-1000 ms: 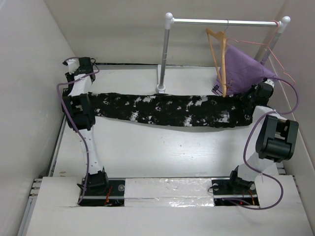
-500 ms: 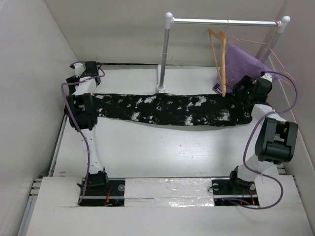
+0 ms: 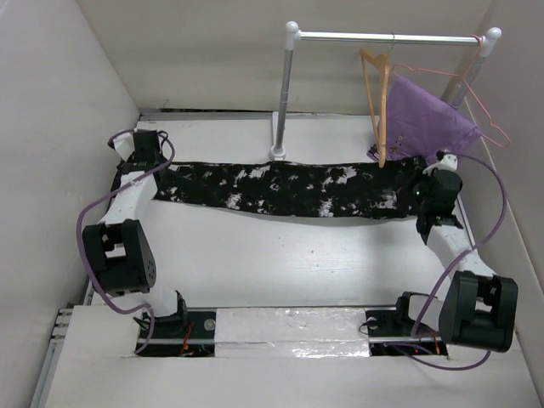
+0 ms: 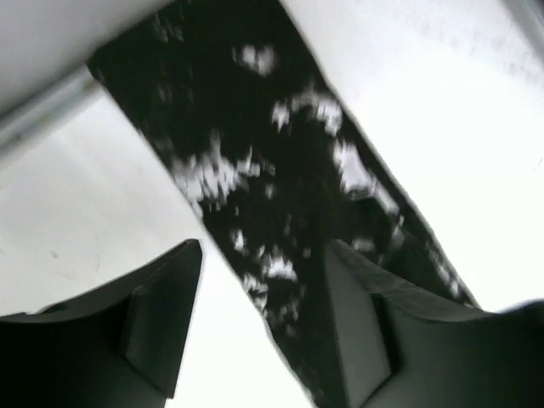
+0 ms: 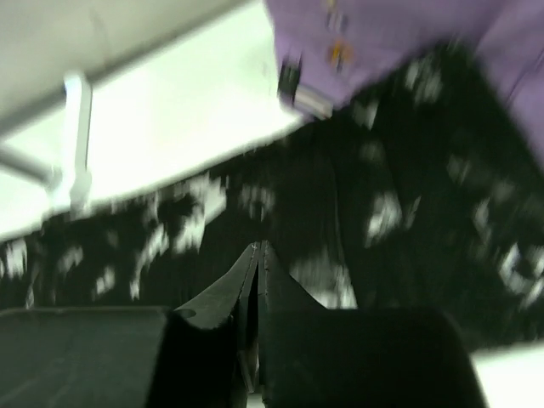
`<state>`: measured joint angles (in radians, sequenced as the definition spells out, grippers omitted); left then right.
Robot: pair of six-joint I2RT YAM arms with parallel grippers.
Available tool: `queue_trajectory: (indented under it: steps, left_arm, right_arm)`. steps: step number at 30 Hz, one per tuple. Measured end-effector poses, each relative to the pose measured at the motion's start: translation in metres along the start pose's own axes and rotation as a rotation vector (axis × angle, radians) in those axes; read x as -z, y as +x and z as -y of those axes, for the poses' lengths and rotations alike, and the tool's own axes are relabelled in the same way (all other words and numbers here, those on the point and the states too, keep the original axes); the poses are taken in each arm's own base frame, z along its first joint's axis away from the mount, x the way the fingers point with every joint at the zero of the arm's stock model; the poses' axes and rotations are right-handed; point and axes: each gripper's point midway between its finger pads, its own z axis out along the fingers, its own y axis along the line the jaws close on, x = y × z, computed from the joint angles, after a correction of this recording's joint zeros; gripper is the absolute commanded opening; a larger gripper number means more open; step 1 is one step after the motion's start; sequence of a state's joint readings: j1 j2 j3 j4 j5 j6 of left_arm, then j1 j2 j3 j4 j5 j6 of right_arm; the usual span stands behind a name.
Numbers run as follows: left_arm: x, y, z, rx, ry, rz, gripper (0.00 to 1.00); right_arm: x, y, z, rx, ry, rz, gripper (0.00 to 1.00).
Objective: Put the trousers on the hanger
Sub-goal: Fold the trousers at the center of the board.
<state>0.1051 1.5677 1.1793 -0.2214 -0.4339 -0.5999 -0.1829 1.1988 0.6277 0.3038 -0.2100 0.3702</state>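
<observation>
Across the middle of the top view, the trousers [image 3: 289, 189] lie spread on the table [image 3: 255, 263], not held at either end. Both arms have folded back toward the bottom of the frame. My left gripper [image 3: 146, 146], at upper left, stands released. My right gripper [image 3: 425, 180] is clenched, with no cloth visibly pinched. The hanger [image 3: 380, 102] hangs on the rail [image 3: 340, 36] at upper right, so I judge it comes next.

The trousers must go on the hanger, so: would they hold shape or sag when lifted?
Probably floppy: the trousers lie flat in a long strip on the table. Lifted by one end, they would likely sag and trail. Seemingly thin, so perhaps light.
</observation>
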Motion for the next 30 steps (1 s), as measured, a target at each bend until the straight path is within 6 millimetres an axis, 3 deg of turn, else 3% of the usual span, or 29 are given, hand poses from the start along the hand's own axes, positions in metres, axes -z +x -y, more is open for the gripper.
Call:
queue_trajectory:
  steps: [1,3,4,6,7,8,10,14,19,24,25,27,28,30]
  left_arm:
    - [0.0,0.01,-0.004,0.008,0.011,-0.024,0.46]
    - [-0.006,0.033,-0.014,0.007,0.006,-0.086,0.5]
    - [-0.011,0.046,-0.022,0.002,-0.008,-0.121,0.52]
    - [-0.018,0.07,-0.04,-0.018,-0.053,-0.179,0.69]
    - [-0.02,0.081,-0.048,-0.026,-0.071,-0.204,0.74]
    - [-0.02,0.089,-0.054,-0.03,-0.085,-0.227,0.79]
    - [-0.021,0.097,-0.057,-0.03,-0.088,-0.256,0.79]
    - [-0.023,0.099,-0.049,-0.017,-0.05,-0.267,0.78]
    - [-0.037,0.119,-0.053,-0.033,-0.079,-0.312,0.72]
    - [-0.042,0.117,-0.049,-0.018,-0.072,-0.298,0.68]
    - [-0.043,0.116,-0.048,-0.017,-0.072,-0.296,0.67]
    - [-0.046,0.114,-0.045,-0.013,-0.07,-0.29,0.62]
    - [-0.048,0.114,-0.044,-0.011,-0.071,-0.287,0.58]
    - [-0.051,0.112,-0.04,0.0,-0.068,-0.28,0.3]
  right_arm:
    - [0.006,0.012,-0.002,-0.002,-0.008,-0.02,0.0]
    - [0.016,0.028,-0.005,-0.002,-0.022,-0.043,0.0]
    - [0.021,0.032,-0.006,0.0,-0.027,-0.045,0.13]
    - [0.031,0.035,-0.006,0.002,-0.024,-0.032,0.34]
    - [0.036,0.034,-0.005,0.004,-0.018,-0.018,0.59]
    - [0.041,0.034,-0.001,-0.002,-0.004,-0.003,0.69]
    - [0.051,0.032,0.012,-0.01,0.037,0.033,0.78]
    - [0.06,0.035,0.045,-0.052,0.129,0.055,0.79]
    - [0.053,0.052,0.073,-0.121,0.191,-0.007,0.79]
    - [0.036,0.099,0.103,-0.262,0.241,-0.15,0.79]
    - [0.033,0.108,0.105,-0.293,0.242,-0.175,0.76]
    - [0.021,0.109,0.104,-0.33,0.206,-0.172,0.71]
    - [0.014,0.108,0.103,-0.347,0.185,-0.169,0.59]
    - [0.003,0.108,0.103,-0.374,0.155,-0.16,0.43]
